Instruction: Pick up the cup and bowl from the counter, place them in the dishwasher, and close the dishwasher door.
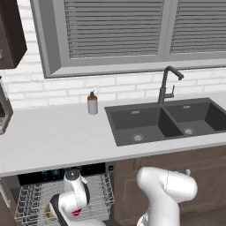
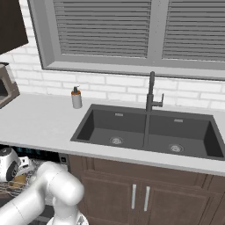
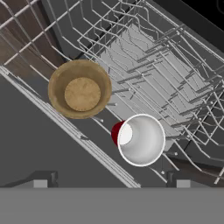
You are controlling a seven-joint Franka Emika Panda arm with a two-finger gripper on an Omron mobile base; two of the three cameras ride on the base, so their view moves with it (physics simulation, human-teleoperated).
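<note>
Cup [image 3: 141, 140] in rack [image 3: 175, 78] beside bowl [image 3: 79, 89], just ahead of gripper [image 3: 111, 177], fingers spread, released, holding nothing.

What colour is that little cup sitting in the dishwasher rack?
The cup is red outside, with a white inside and rim; the hand view shows it best.

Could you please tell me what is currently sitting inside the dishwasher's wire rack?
In the rack sit the bowl and the cup, side by side, both seen from above. The gripper hangs over them. The rack floor under each is covered.
</note>
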